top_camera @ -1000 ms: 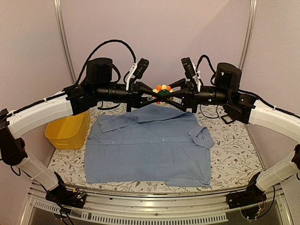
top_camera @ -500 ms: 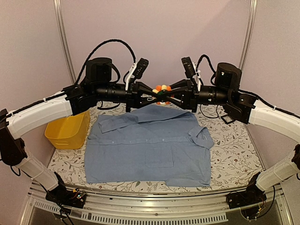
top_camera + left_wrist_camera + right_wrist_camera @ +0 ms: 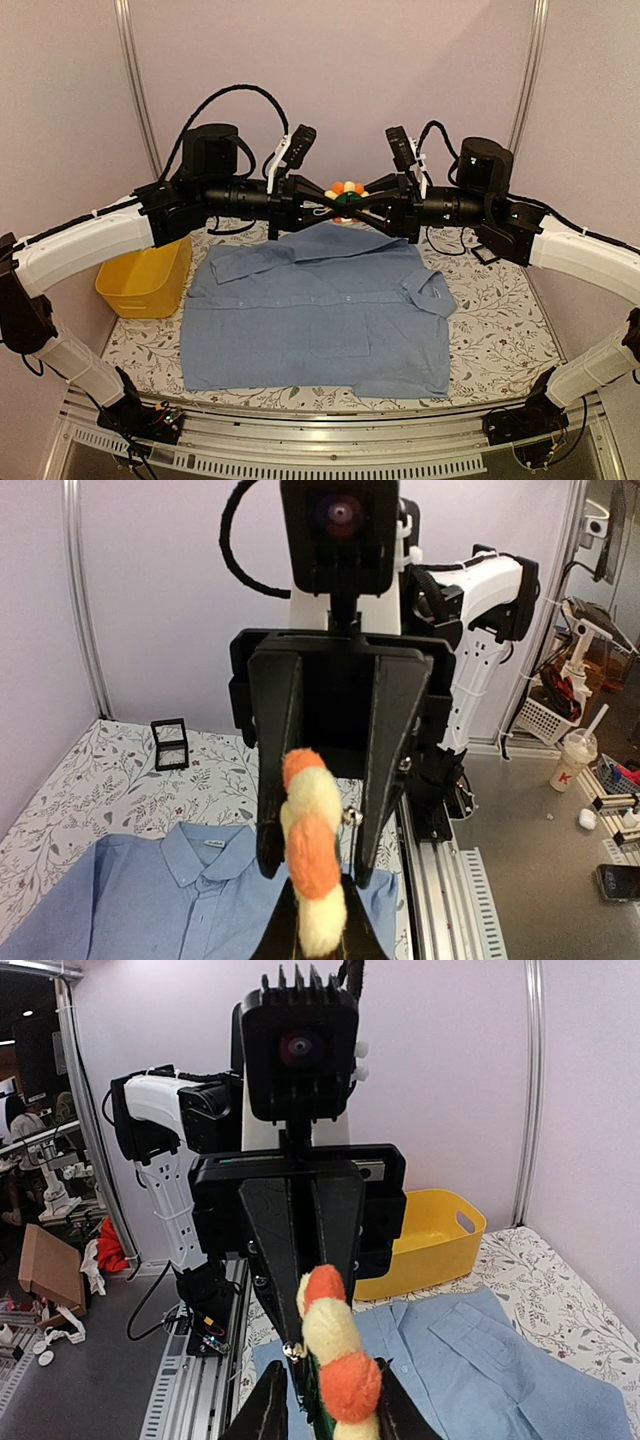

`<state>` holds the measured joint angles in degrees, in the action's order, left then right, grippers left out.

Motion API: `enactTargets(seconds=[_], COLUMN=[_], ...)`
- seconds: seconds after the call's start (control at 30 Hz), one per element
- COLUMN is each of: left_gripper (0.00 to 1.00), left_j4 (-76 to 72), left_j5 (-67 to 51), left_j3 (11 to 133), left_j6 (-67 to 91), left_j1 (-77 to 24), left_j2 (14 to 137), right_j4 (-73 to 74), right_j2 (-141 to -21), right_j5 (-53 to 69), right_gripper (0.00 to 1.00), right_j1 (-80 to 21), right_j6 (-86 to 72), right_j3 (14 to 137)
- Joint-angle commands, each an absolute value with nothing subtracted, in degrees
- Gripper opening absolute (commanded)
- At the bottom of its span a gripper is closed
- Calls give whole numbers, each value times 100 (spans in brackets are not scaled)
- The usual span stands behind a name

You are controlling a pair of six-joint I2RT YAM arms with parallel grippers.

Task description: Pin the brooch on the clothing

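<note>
The light blue shirt (image 3: 320, 320) lies spread flat on the floral surface (image 3: 500, 340). Above its far edge, held in the air, the left tool (image 3: 330, 208) pinches the brooch (image 3: 346, 189). The right tool (image 3: 364, 208) meets it tip to tip, its jaws flanking the brooch. They are still closing around it.

R end effector (image 3: 364, 205) has drawn its jaws in closer round the brooch (image 3: 346, 189).
</note>
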<state>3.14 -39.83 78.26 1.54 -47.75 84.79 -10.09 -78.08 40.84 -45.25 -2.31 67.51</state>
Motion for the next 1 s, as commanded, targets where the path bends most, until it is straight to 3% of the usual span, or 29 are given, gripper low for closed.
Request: enactTargets(seconds=[0.0, 0.4, 0.97], left_gripper=[0, 0, 0], left_j4=[173, 495, 680], left_j5=[-3989, -3817, -3755], left_j3=[7761, 7895, 8007], left_j6=[81, -378, -571], left_j1=[-4826, -5052, -5214], left_j2=[8338, 8371, 8464], right_j4=[-1090, -862, -323], right_j2=[-7814, -8038, -8332], right_j5=[4065, 3687, 2966], right_gripper=[22, 11, 19], right_j1=[-4531, -4526, -4483], right_j6=[-286, -515, -842], right_j3=[6736, 6953, 7370])
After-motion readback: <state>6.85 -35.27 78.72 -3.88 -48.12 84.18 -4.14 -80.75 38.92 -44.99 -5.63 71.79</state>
